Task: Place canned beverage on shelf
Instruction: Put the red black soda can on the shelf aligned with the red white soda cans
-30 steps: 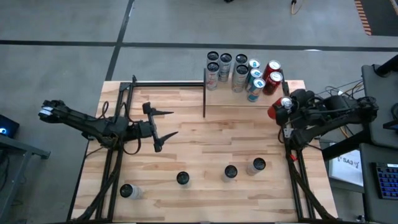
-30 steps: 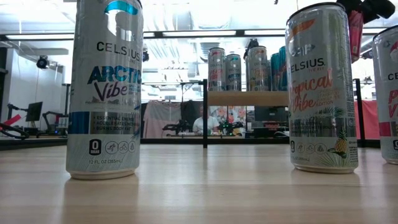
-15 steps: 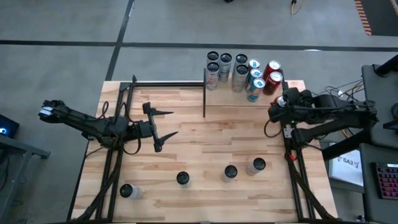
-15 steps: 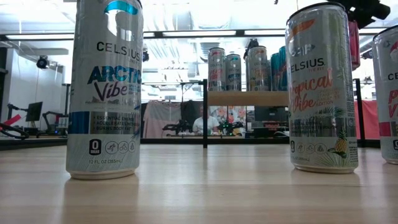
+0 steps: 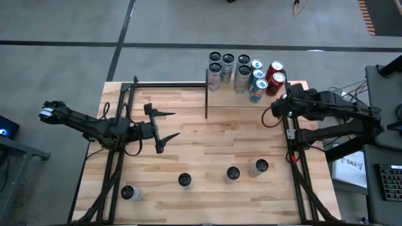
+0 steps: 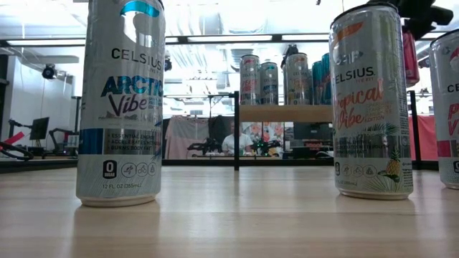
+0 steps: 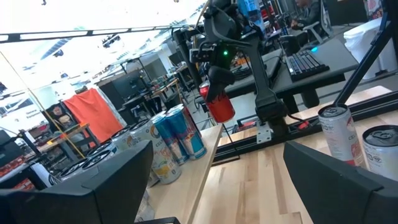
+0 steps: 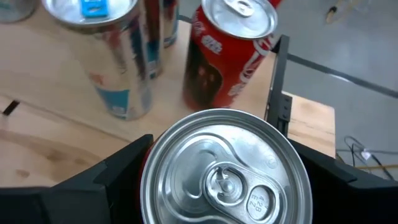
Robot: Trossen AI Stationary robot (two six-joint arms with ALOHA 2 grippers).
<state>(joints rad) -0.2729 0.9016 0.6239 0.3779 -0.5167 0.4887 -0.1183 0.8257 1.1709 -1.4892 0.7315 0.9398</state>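
Overhead, the left end effector (image 5: 164, 127) hovers with its fingers spread apart, gripping nothing, over the left half of the tabletop (image 5: 245, 138). Four cans (image 5: 184, 180) stand loose along the near edge, and the low view shows their labels, with a pale-blue Arctic Vibe can (image 6: 120, 100) in front. At the far right corner the shelf (image 5: 251, 100) carries a cluster of cans, two of them red (image 5: 274, 69). Beside them the right end effector (image 5: 282, 107) hides its load from above. Its own wrist view shows the fingers (image 8: 118, 171) clamped on either side of a red can (image 8: 225, 171), seen top-on. The left wrist view shows that same can (image 7: 219, 107) held clear above the tabletop, just beside the shelf's cans.
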